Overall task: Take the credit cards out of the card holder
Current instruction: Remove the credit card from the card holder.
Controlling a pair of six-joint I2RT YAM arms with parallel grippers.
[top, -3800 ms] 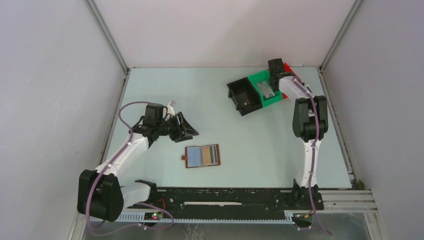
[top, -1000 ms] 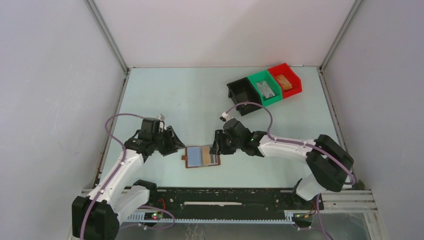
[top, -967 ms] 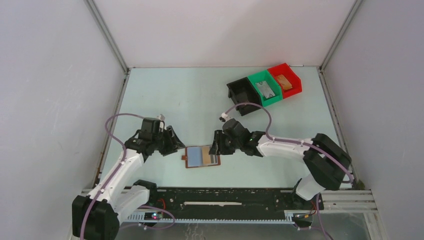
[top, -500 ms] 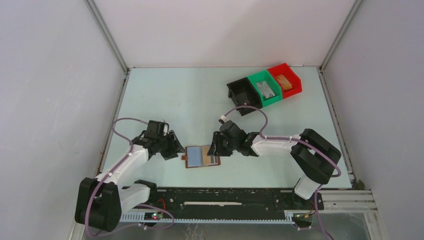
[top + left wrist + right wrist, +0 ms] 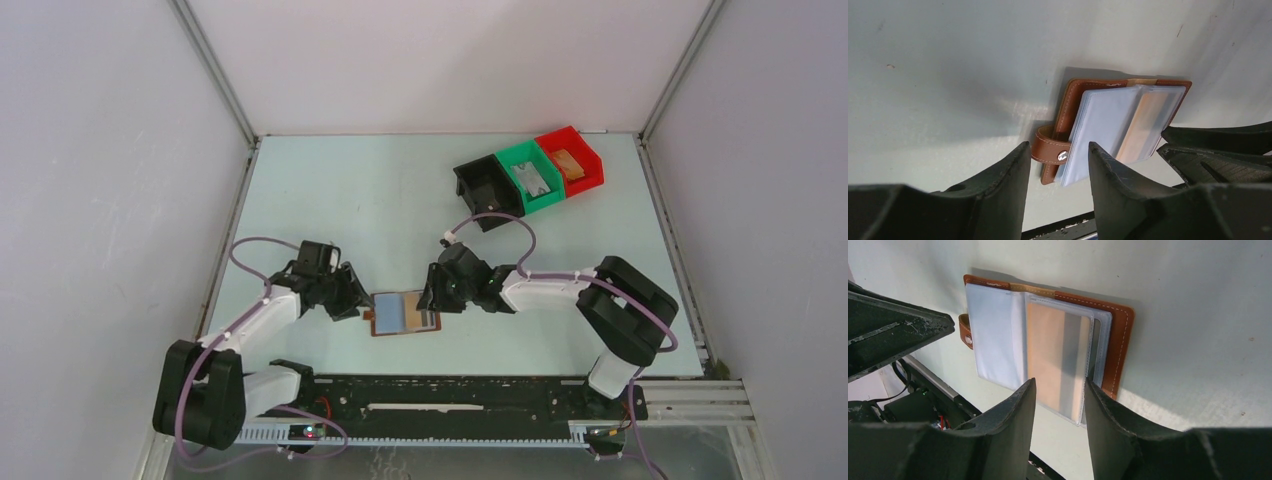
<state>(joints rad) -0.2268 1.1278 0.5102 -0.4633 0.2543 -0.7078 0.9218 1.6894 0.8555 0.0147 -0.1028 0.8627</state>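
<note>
Card holder [image 5: 1122, 340]: brown leather, pale stitching. Credit card [image 5: 1053, 350]: tan-orange, dark stripe. Black bin [image 5: 468, 190], green bin [image 5: 515, 156], red bin [image 5: 558, 137].

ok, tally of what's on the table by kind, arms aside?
Bins: 3 (black bin, green bin, red bin)
Cards in view: 3 (grey card in the green bin, tan card in the red bin, orange card in the wallet)
Wallet: 1
Total: 7

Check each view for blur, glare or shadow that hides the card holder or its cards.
Top external: even light, sharp, the card holder is small. Left wrist: holder sharp, thin shadow at its edge, left gripper dark and soft-edged. Right wrist: sharp; the hazy sleeve dulls the tan card, no glare.
</note>
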